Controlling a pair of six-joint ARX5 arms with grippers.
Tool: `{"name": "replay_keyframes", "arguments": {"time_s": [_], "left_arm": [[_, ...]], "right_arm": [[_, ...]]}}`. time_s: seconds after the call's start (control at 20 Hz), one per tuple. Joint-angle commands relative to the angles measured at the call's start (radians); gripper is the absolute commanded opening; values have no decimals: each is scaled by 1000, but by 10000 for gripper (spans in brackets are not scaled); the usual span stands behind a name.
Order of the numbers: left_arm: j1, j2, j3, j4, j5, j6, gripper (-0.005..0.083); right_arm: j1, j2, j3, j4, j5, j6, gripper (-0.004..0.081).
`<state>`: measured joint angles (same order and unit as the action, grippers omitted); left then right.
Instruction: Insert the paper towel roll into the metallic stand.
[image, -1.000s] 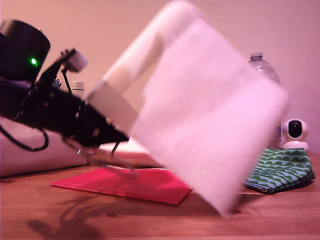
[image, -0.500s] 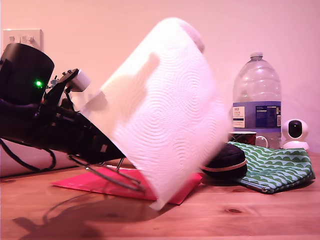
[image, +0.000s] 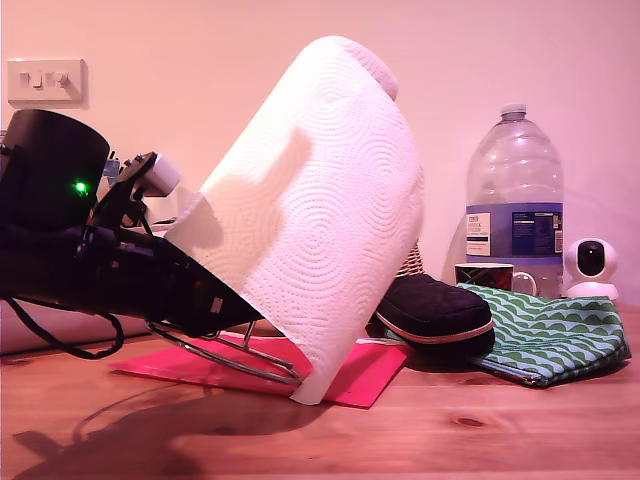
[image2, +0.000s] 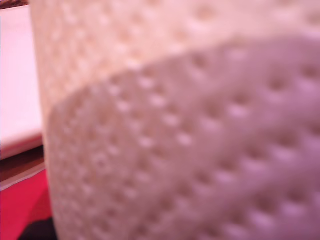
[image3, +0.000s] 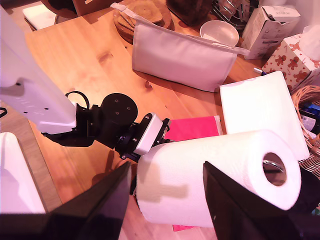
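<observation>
My first gripper (image: 215, 300) grips the paper towel roll (image: 320, 210) near its low end; jaws hidden behind paper, so opening can't be told exactly. Roll leans steeply, bottom edge on the red mat (image: 345, 375) atop the surface (image: 480, 430). The metallic stand (image: 225, 352) lies tilted just below the jaws. My second gripper (image3: 165, 202) hovers above the roll (image3: 220, 175), jaws wide apart, empty.

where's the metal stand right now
In the exterior view the metallic stand lies low at centre-left on the red mat, mostly hidden under the tilted paper towel roll and my first gripper.
</observation>
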<state>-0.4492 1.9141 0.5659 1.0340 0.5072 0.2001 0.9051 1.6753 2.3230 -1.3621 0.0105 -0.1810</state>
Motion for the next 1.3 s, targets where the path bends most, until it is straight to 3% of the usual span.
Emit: {"name": "replay_keyframes", "arguments": {"time_s": [0.0,0.6,0.75,0.9,1.25], "left_arm": [[-2,57,-10,-24,-2,-2,-24],[-3,57,-10,-57,-2,-2,-24],[-3,57,-10,-61,-2,-1,-24],[-3,57,-10,-66,-2,-1,-24],[-3,57,-10,-92,-2,2,-24]], "right_arm": [[9,-12,9,10,0,2,405],[8,17,-2,6,1,29,405],[-34,75,-11,6,3,23,386],[-85,137,-11,9,2,16,282],[-164,214,-11,35,9,37,277]]}}
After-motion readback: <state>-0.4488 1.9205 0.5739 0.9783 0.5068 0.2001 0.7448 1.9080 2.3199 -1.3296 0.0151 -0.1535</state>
